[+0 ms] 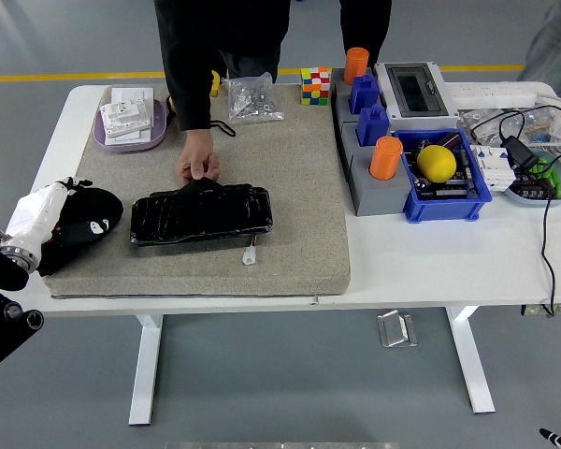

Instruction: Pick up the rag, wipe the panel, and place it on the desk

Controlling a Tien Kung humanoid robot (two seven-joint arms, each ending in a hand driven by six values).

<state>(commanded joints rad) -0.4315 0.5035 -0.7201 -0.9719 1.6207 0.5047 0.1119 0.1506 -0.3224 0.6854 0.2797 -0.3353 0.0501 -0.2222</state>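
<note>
The black rag (86, 223) lies bunched at the left edge of the grey mat (290, 196). My left hand (45, 211), white-backed, lies over the rag's left side with its fingers open over it. The glossy black panel (202, 215) rests flat on the mat to the right of the rag. A person's hand (197, 167) presses on the panel's far edge. A small white connector (250, 255) sits just in front of the panel. My right arm is out of view.
A purple tray (131, 134) with white boxes stands at the back left. A bag of screws (251, 99) and a colour cube (315, 84) sit at the back. Blue bins (446, 192) with orange cylinders, a yellow ball and cables fill the right side.
</note>
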